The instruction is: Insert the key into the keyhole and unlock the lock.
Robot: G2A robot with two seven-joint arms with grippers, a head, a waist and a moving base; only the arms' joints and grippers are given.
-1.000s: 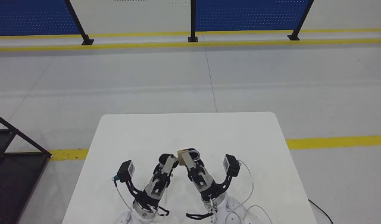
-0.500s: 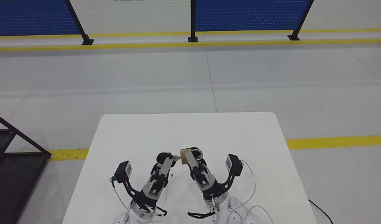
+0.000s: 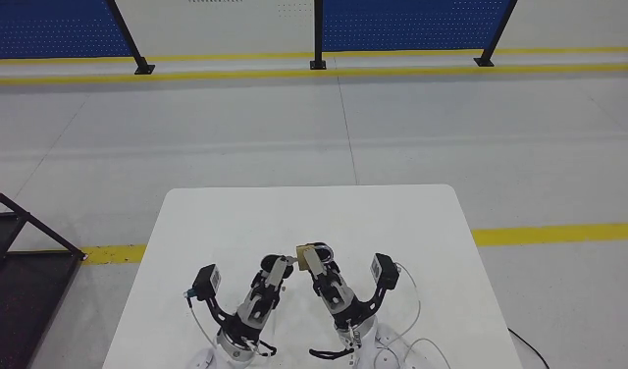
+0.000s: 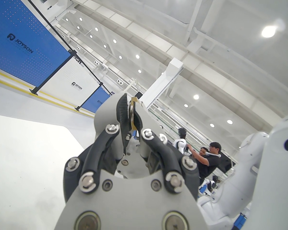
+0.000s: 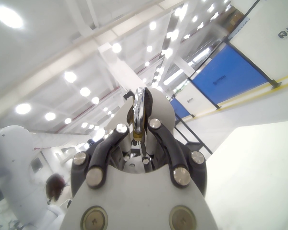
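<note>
Grey left end effector [image 4: 130,114] and right end effector [image 5: 140,107], black ribbed pads [image 4: 122,111], silver screws [image 4: 86,179], white arms [image 4: 273,149]

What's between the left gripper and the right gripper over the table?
Only the key held by the left gripper and the lock held by the right gripper, close together in the top view; contact unclear.

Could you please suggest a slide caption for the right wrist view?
Right gripper shut on a brass padlock, its chrome shackle edge-on between the fingers, over a white table.
</note>
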